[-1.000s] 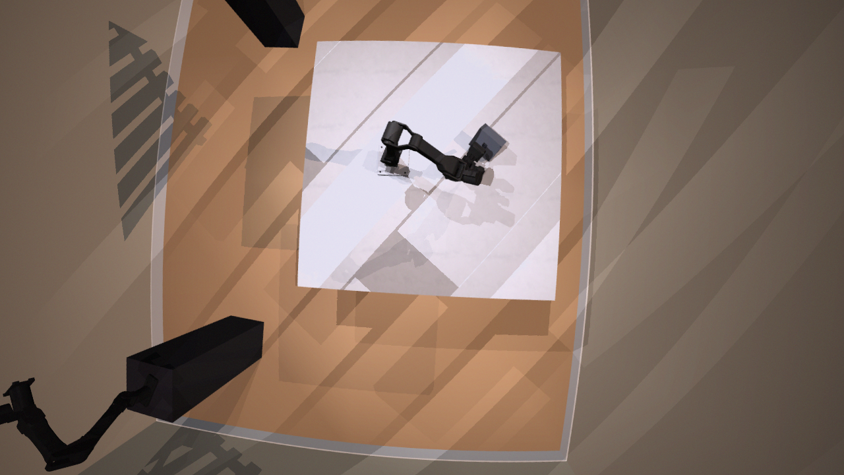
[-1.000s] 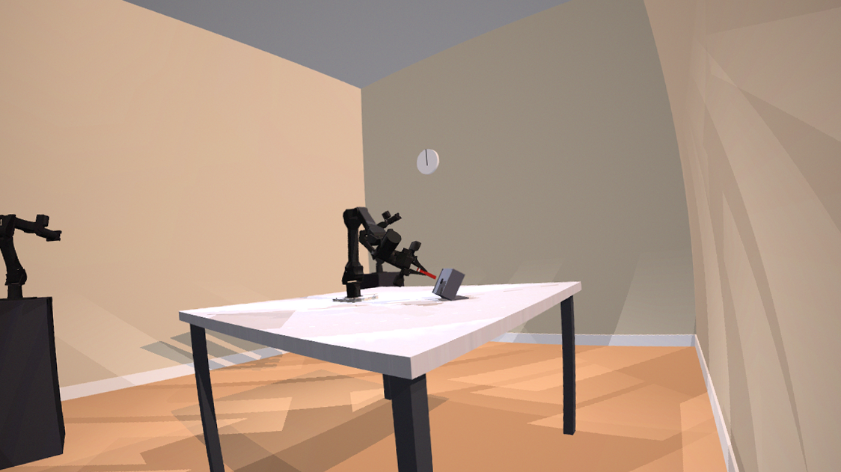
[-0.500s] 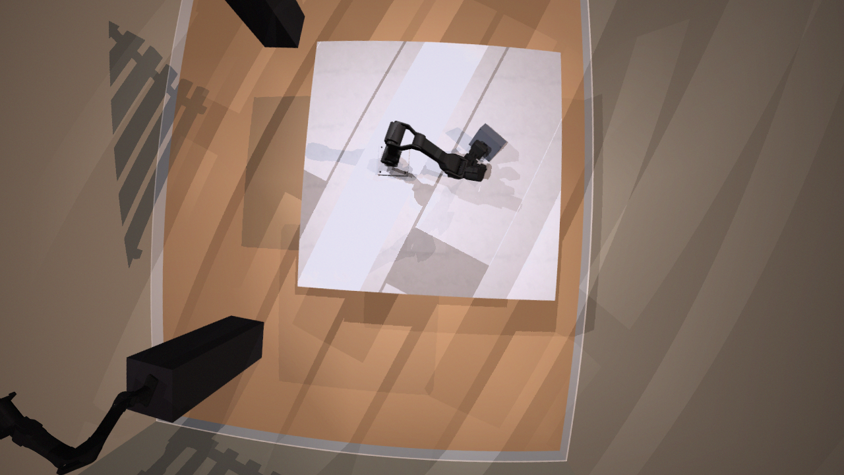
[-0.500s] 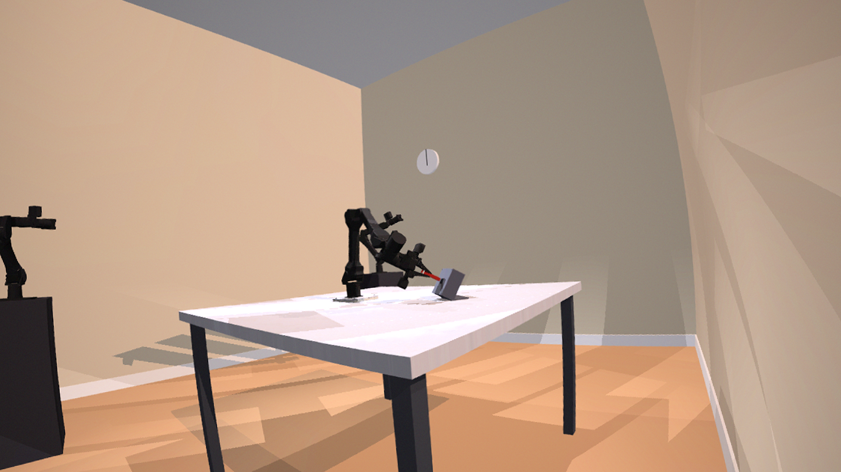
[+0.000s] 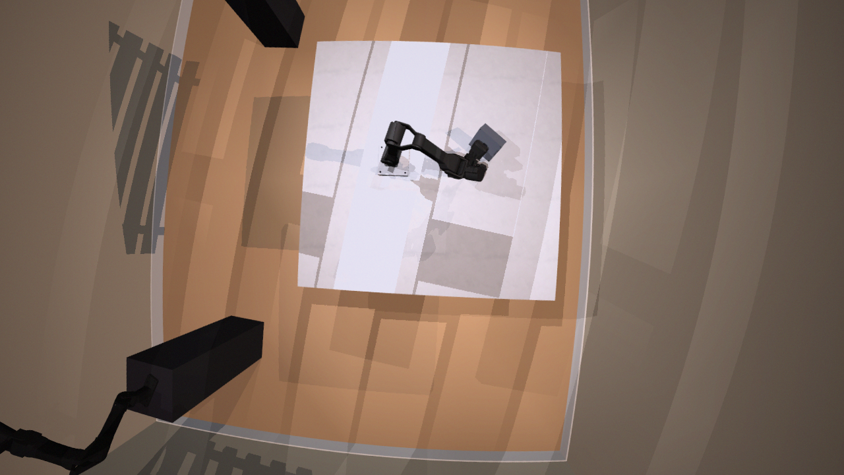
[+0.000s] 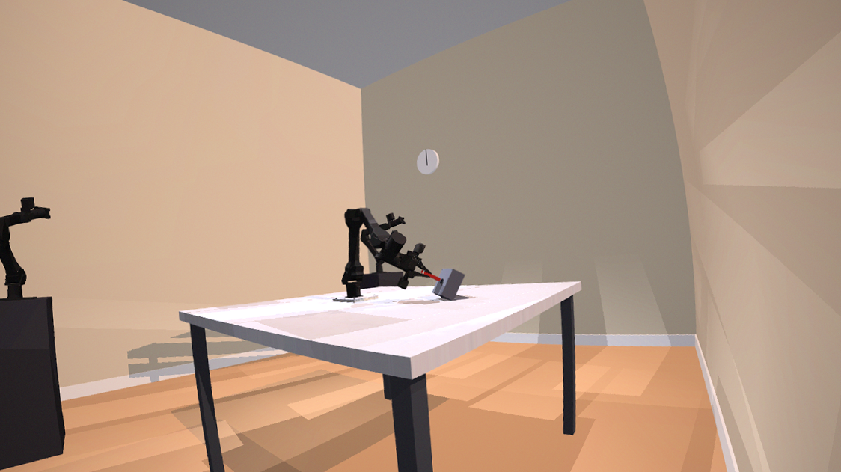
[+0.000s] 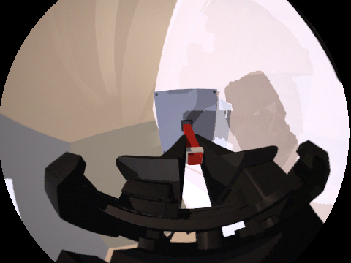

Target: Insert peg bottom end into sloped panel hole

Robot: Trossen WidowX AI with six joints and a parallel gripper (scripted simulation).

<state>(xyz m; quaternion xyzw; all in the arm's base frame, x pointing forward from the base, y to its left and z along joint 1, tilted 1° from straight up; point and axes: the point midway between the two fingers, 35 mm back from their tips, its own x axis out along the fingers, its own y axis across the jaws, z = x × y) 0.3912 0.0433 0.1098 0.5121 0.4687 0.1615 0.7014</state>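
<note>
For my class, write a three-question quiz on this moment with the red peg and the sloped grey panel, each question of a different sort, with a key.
1. True or false: the pincer is shut on the red peg.
2. Where is the peg's far tip? A) lying flat on the table B) at the hole in the sloped grey panel C) on the floor
3. Fill in: on the far wall hangs a round white ____.

Key: 1 true; 2 B; 3 clock.
</note>
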